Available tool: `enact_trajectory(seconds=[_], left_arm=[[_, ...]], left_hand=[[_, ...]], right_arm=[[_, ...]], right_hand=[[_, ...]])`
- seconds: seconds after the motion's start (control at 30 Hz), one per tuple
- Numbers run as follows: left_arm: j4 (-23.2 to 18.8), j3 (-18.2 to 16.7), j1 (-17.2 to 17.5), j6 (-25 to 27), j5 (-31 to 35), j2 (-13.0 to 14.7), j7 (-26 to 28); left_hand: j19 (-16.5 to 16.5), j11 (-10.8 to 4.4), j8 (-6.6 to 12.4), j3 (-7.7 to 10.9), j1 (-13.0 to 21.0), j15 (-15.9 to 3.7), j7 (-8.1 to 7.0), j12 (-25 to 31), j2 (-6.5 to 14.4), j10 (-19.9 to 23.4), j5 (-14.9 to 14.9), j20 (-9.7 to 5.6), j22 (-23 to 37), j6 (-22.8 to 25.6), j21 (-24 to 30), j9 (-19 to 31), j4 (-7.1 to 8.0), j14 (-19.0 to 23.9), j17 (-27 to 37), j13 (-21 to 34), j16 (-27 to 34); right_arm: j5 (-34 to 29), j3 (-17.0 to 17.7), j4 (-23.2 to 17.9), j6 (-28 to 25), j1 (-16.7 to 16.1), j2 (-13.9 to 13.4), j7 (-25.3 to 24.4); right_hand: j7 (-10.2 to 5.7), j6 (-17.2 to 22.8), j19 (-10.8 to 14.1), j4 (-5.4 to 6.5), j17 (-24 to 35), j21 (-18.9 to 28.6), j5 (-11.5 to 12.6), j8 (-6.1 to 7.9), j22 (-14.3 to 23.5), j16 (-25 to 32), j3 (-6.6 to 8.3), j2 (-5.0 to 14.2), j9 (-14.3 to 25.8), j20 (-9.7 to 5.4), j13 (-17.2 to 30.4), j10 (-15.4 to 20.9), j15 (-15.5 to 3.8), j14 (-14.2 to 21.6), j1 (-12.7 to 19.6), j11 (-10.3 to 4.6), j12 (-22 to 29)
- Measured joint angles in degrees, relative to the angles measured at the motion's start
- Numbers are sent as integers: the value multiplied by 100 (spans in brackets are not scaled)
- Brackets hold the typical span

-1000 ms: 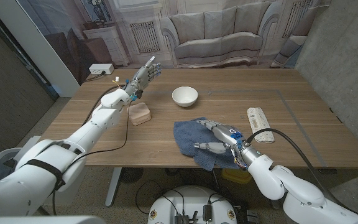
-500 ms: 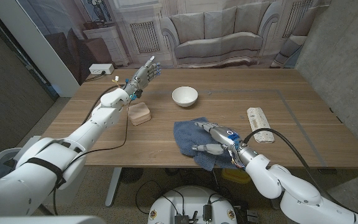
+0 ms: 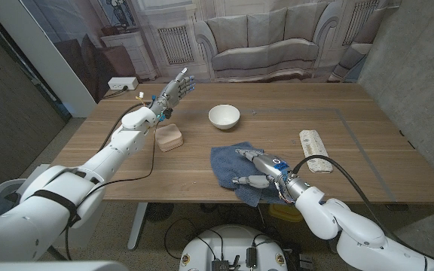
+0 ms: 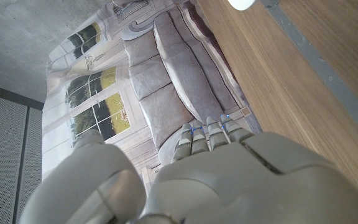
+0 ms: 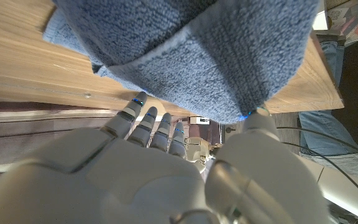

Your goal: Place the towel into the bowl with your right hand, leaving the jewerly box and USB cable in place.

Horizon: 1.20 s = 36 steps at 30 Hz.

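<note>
Your right robot hand (image 3: 258, 170) lies over the near half of the blue towel (image 3: 233, 167), fingers spread and pointing toward ten o'clock, thumb splayed at the towel's near edge. Over the last second it has slid a little toward you and to the left across the cloth, so it now sits nearer the corner that hangs off the counter (image 3: 353, 143) edge at six o'clock. The towel has barely shifted. My reading is that you are setting up the grasp, not lifting yet. In the right wrist view the fingertips (image 5: 138, 99) and thumb tip touch the folded cloth (image 5: 197, 56) from either side, but I cannot tell whether they have pinched it or merely rest against it.

Your left robot hand (image 3: 173, 92) is raised above the far left of the counter with fingers released and spread, holding nothing, unchanged over that second.

The white bowl (image 3: 224, 116) stands at twelve o'clock from the towel, apart from it, empty as far as the head view shows. The tan jewelry box (image 3: 170, 138) sits at ten o'clock from the towel, and the coiled USB cable (image 3: 313, 162) lies at three o'clock, near your right forearm; both are where they were.

The towel's near corner drops below the counter edge and is partly hidden by your hand, and the far end of the cable is hard to separate from the white object (image 3: 312, 141) beside it.
</note>
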Motion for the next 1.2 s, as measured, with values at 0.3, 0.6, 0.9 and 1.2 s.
enact_trajectory(seconds=[0.3, 0.6, 0.9, 1.2], left_arm=[[26, 18, -29, -33, 32, 0, -31], [50, 39, -68, -55, 55, -18, -47], [26, 44, -88, -48, 57, -42, -50], [-137, 44, -59, 59, 50, -32, 46]], left_hand=[[0, 0, 0, 0, 0, 0, 0, 0, 0, 0, 0, 0, 0, 0, 0, 0, 0, 0, 0, 0, 0], [0, 0, 0, -23, 0, 0, 0, 0, 0, 0, 0, 0, 0, 0, 0, 0, 24, 0, 0, 0, 0], [0, 0, 0, -23, 1, 0, 0, 0, 1, 0, 0, 0, 0, 0, 0, 0, 24, 0, 0, 0, 0], [0, 0, 0, -23, 22, 0, 0, 0, 22, 0, 0, 0, 0, -1, 0, 0, 24, 0, 0, 0, 0]], right_arm=[[-39, -57, 35, -82, 26, 11, 17], [-51, -92, 50, -147, 44, -25, 103], [70, -96, 67, -234, 44, -66, 193], [212, -105, 125, -293, 15, -124, 230]], right_hand=[[-23, -23, 0, 0, 0, 0, 45, 0, 0, 0, 0, 0, -1, 0, 32, 0, 0, 0, 0, 0, 0], [10, -94, 1, 0, 0, 1, 45, 0, 0, 0, 0, 23, -1, 0, 32, -20, 0, 1, 22, -21, 0], [30, -113, 1, 0, 0, 0, 90, 0, -2, 24, 0, -8, -1, 0, 32, -20, 0, 1, 52, -21, 2], [19, -59, -11, 0, -1, -4, 133, 50, 2, 43, 0, -36, -2, -11, 32, -20, 0, 1, 116, -21, 46]])
